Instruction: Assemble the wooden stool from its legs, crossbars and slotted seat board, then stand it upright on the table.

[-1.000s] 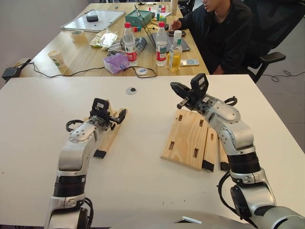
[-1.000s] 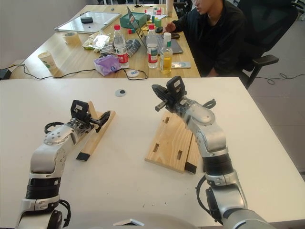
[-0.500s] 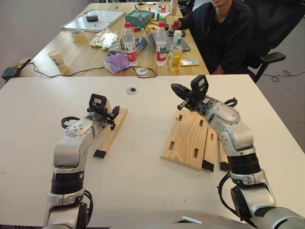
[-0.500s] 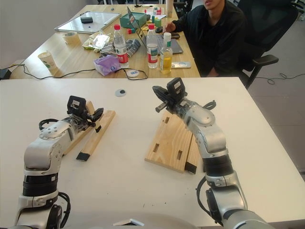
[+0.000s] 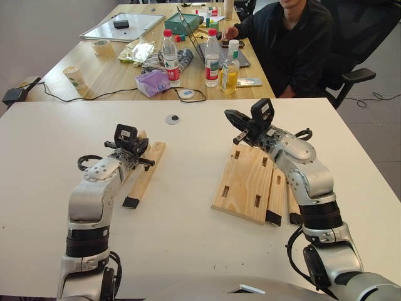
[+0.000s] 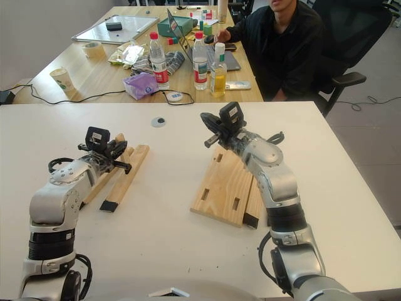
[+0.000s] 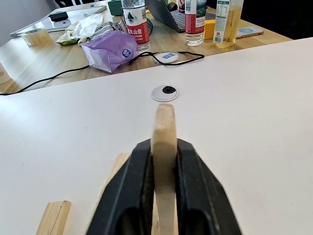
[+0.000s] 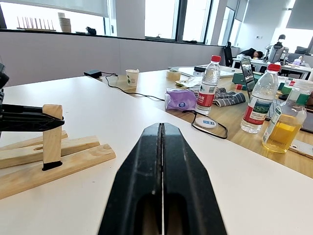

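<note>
1. The left pincer (image 7: 164, 149) is closed on a short wooden crossbar (image 7: 165, 122), with one black finger (image 7: 137, 186) pressed against each flat side of it.
2. The crossbar stands upright. Its lower end meets a dark slot in a long leg (image 5: 145, 175) that lies flat on the white counter (image 5: 188, 238), on the robot's left side.
3. More long wooden pieces (image 8: 29, 147) lie flat just beside that leg, roughly parallel to it.
4. The right pincer (image 8: 162, 129) is fully closed, its fingers pressed together and holding nothing. It hangs above the far edge of the slotted seat board (image 5: 244, 182).
5. The seat board lies on the robot's right side of the counter, well apart from the crossbar. It is flat, with two dark-tipped legs (image 5: 276, 199) lying beside its right edge (four slots show in its top face).
</note>
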`<move>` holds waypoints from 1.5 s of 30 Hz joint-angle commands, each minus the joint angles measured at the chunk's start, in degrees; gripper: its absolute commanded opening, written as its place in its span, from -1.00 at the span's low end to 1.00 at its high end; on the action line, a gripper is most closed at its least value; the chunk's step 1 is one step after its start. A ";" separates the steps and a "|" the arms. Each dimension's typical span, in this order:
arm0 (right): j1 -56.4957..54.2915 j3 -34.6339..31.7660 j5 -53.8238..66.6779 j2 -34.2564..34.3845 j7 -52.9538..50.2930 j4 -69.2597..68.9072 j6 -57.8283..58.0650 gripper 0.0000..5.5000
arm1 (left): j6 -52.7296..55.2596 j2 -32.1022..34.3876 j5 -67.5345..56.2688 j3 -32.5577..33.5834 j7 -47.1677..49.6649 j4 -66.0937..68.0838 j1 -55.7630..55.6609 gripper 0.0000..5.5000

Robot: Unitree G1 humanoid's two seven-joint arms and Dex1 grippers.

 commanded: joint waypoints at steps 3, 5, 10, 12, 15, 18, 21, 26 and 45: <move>-0.82 -0.40 -0.09 -0.20 0.33 -0.22 0.06 -1.00 | -5.70 -3.32 -1.77 -3.41 -3.29 2.41 1.34 -0.86; -1.12 -0.41 -0.16 -0.19 0.41 0.07 -0.06 -1.00 | -6.95 -4.68 -2.84 -4.17 -4.42 3.27 1.33 -0.86; -1.79 -0.55 -0.25 -0.21 0.62 0.72 -0.23 -1.00 | -13.95 -8.05 -3.47 -9.10 -8.96 8.56 2.29 -0.86; -2.05 -0.58 -0.23 -0.01 0.61 0.96 -0.30 -1.00 | -16.82 -9.02 -2.97 -11.81 -10.78 10.67 3.12 -0.86; -2.46 -0.50 -0.19 0.53 0.45 1.20 -0.48 -1.00 | -21.02 -9.95 -1.87 -14.89 -12.41 13.73 4.00 -0.86; -3.00 -0.60 -0.14 1.05 0.15 1.50 -0.87 -1.00 | -25.43 -10.76 -2.13 -15.33 -13.42 16.30 4.72 -0.86; -3.45 0.04 -0.52 1.14 -0.06 0.83 -1.21 -1.00 | -28.61 -10.46 -0.69 -16.28 -13.72 18.47 5.28 -0.86; -4.21 3.06 0.69 1.93 0.83 -5.50 0.74 -1.00 | -30.77 -8.48 3.73 -20.59 -14.71 21.32 4.35 -0.86; -0.43 10.88 -3.96 0.56 5.75 3.71 -0.03 -1.00 | -30.73 -7.83 4.41 -22.70 -15.74 22.66 2.46 -0.86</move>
